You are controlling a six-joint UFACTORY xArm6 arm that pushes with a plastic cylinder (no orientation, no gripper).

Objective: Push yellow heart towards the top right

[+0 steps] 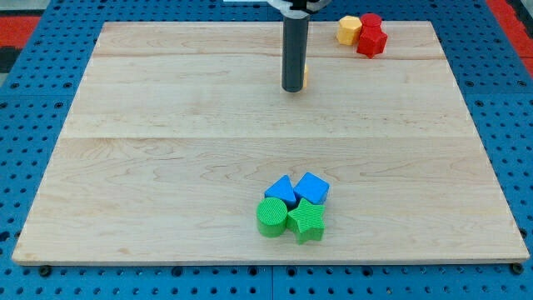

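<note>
The yellow heart (305, 76) is almost wholly hidden behind my rod; only a thin yellow sliver shows at the rod's right side, in the upper middle of the board. My tip (292, 88) rests on the board right against the heart's left side. A yellow hexagon block (349, 30) and two red blocks (371, 36) sit together at the top right corner of the wooden board (166, 183).
A cluster sits at the lower middle: a blue triangle (282, 191), a blue cube (312, 187), a green cylinder (271, 217) and a green star (306, 221). The board lies on a blue pegboard (25, 125).
</note>
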